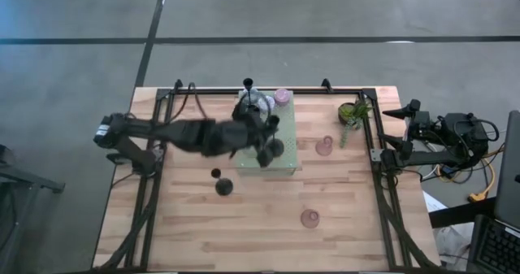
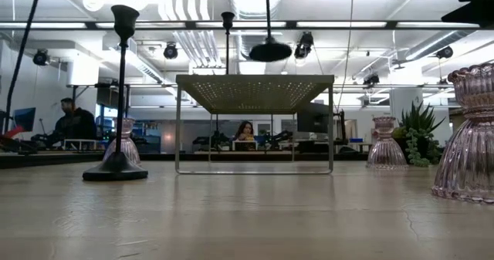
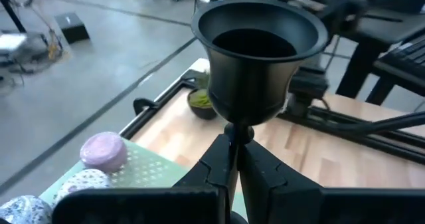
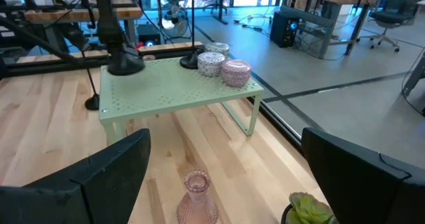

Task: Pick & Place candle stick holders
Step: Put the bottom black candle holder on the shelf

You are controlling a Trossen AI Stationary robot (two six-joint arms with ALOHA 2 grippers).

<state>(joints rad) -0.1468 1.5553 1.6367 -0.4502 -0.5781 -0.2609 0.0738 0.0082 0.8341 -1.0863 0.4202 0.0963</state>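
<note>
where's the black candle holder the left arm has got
The black candle holder is pinched by its stem in the shut left gripper, over the pale green shelf's right front part in the high view.

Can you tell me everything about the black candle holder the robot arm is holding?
The black candle holder is matte and dark, like painted metal. It has a wide open cup on top, empty inside, and a thin stem below. The left gripper is shut on the stem and holds it upright. Its round base is in the air above the pale green perforated shelf.
</note>
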